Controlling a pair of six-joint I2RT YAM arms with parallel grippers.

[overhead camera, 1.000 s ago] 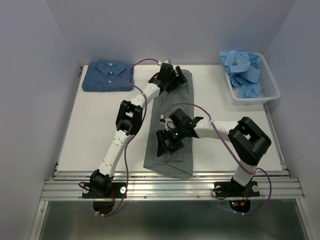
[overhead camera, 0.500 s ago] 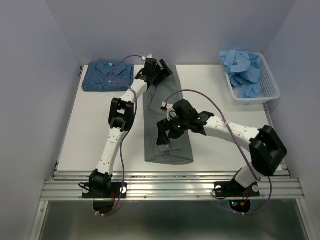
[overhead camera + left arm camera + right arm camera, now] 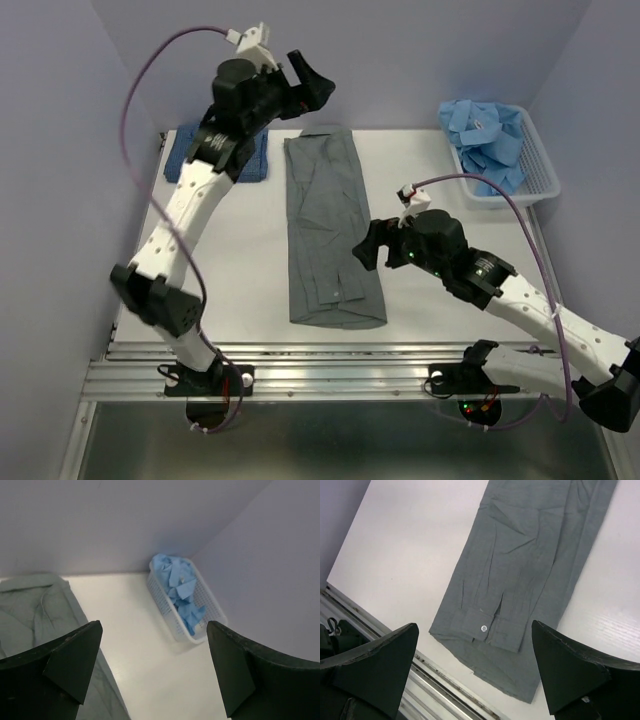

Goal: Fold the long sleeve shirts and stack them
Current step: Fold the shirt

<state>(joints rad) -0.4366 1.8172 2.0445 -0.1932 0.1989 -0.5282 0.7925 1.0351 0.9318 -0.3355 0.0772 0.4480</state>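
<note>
The grey long sleeve shirt (image 3: 330, 230) lies folded into a long narrow strip down the table's middle, its buttoned cuff (image 3: 483, 627) near the front edge. A folded dark blue shirt (image 3: 258, 158) sits at the back left, mostly hidden behind my left arm. Light blue shirts (image 3: 488, 138) are heaped in the basket. My left gripper (image 3: 310, 80) hangs open high above the grey shirt's (image 3: 35, 610) far end, holding nothing. My right gripper (image 3: 366, 245) is open and empty just right of the strip, above the table. The wrist views show both grippers (image 3: 155, 670) (image 3: 475, 667) with jaws wide.
A white slatted basket (image 3: 545, 180) stands at the back right corner; it also shows in the left wrist view (image 3: 170, 615). A metal rail (image 3: 340, 365) runs along the table's front edge (image 3: 420, 680). Lilac walls enclose the back and both sides.
My left arm let go of the grey shirt's far end and rose high. My right arm pulled off the shirt toward the right. The grey strip now lies straight.
</note>
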